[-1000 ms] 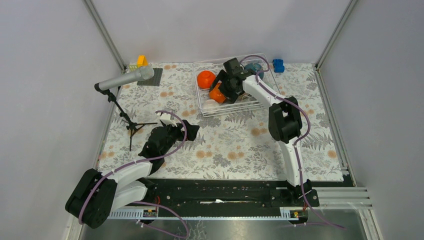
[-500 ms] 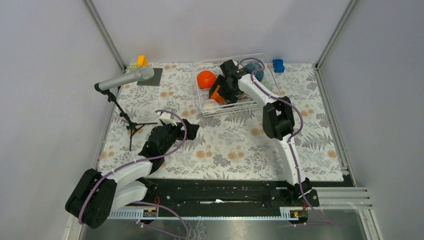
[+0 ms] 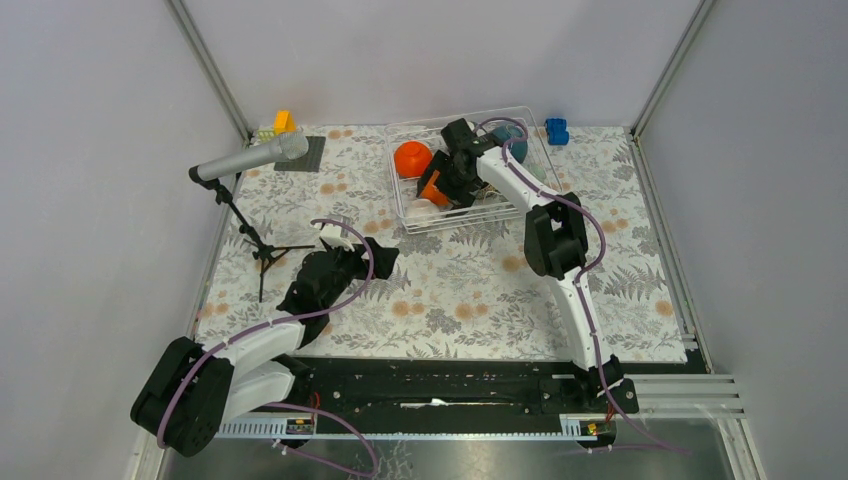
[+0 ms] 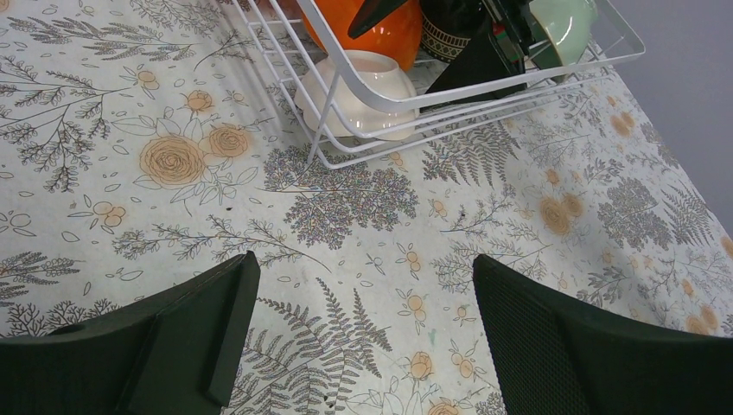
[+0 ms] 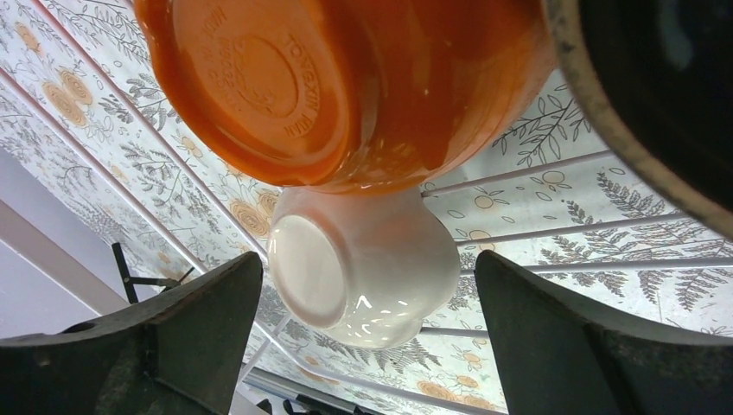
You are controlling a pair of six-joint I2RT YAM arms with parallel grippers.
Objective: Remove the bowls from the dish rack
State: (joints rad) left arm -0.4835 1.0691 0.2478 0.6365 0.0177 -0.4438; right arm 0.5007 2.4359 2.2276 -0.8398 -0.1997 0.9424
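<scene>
The dish rack (image 3: 500,213) stands at the back of the table with the bowls in it. An orange bowl (image 3: 411,158) lies at its left, and a teal bowl (image 3: 515,145) at its far right. My right gripper (image 3: 447,183) reaches down into the rack, open. In the right wrist view its fingers (image 5: 199,328) stand on either side of a cream bowl (image 5: 363,268) without gripping it. A second orange bowl (image 5: 346,86) leans just above the cream bowl, and a dark brown bowl (image 5: 657,95) is at the right. My left gripper (image 4: 363,337) hovers open over bare tablecloth, short of the rack (image 4: 519,82).
A microphone on a tripod (image 3: 250,158) stands at the left. A blue toy block (image 3: 556,130) sits behind the rack's right corner. A yellow block (image 3: 285,121) and a dark mat (image 3: 300,155) are at the back left. A mint green bowl (image 4: 562,17) lies in the rack's right part.
The right arm has shifted a little left and deeper into the rack, toward the cream bowl. The left arm has not moved.
</scene>
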